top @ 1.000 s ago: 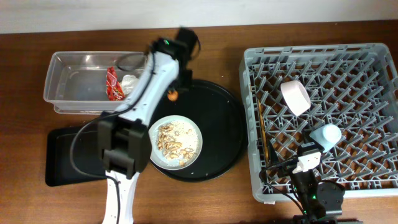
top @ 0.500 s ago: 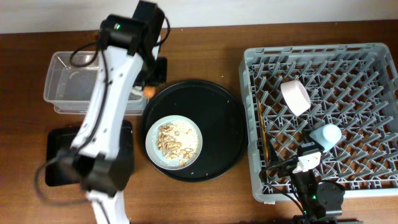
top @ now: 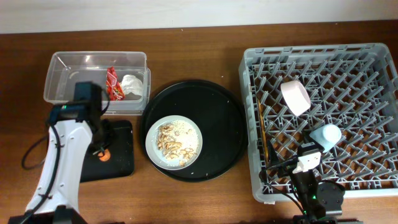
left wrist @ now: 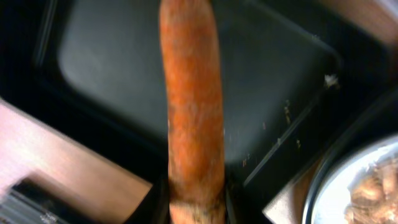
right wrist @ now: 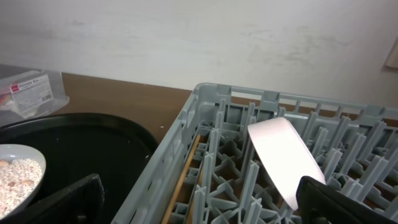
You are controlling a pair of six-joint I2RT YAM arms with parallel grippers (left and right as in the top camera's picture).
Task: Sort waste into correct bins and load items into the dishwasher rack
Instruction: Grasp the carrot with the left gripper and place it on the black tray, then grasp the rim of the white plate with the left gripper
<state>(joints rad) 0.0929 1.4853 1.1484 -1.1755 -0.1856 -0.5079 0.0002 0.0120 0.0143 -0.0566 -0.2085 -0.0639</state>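
Left gripper point(left wrist: 196, 200) pinched on carrot piece point(left wrist: 191, 93), held above flat black tray point(top: 123, 167). Released from this height, piece could be rolled over the low rim onto the table point(top: 205, 200).

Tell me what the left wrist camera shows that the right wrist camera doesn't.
Only the left wrist view shows the carrot piece, gripped in the left tool above the flat black tray. Only the right wrist view shows the dishwasher rack holding the pinkish bowl and the chopsticks, plus a corner of the clear tub. Both views catch the white plate with rice at an edge of the frame.
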